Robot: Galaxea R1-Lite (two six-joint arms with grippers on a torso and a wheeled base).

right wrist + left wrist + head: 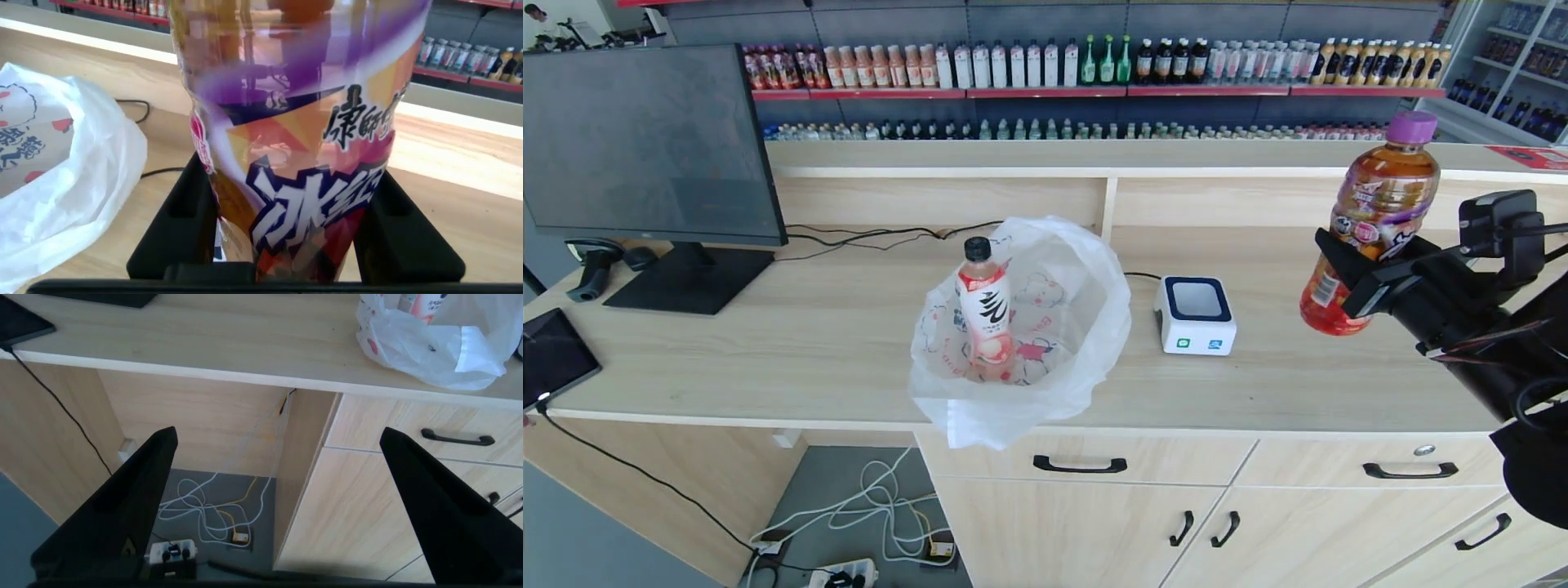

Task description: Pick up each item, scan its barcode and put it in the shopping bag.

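Right arm: in from the right side, raised, forearm slanting up and to the left.
Right wrist: dark camera block riding on top, just behind the gripper.
Right gripper (1347,273): clamped tight on the lower half of a bottle (1376,204), and it's up in the air, cap end up and leaning a bit to the right.
Right fingers (184,220): black, one on each side, pressed against the label.
Left gripper (278,514): aimed forward and down.
Left fingers (122,514): spread wide apart, nothing between them.

Pretty clearly a shop, checkout side: rows of bottled drinks (1045,64) on red-edged shelves (874,93) at 12 o'clock, a till monitor (645,139) at 10, and a little barcode scanner (1194,314) sitting on the wooden counter (768,351) around 3.
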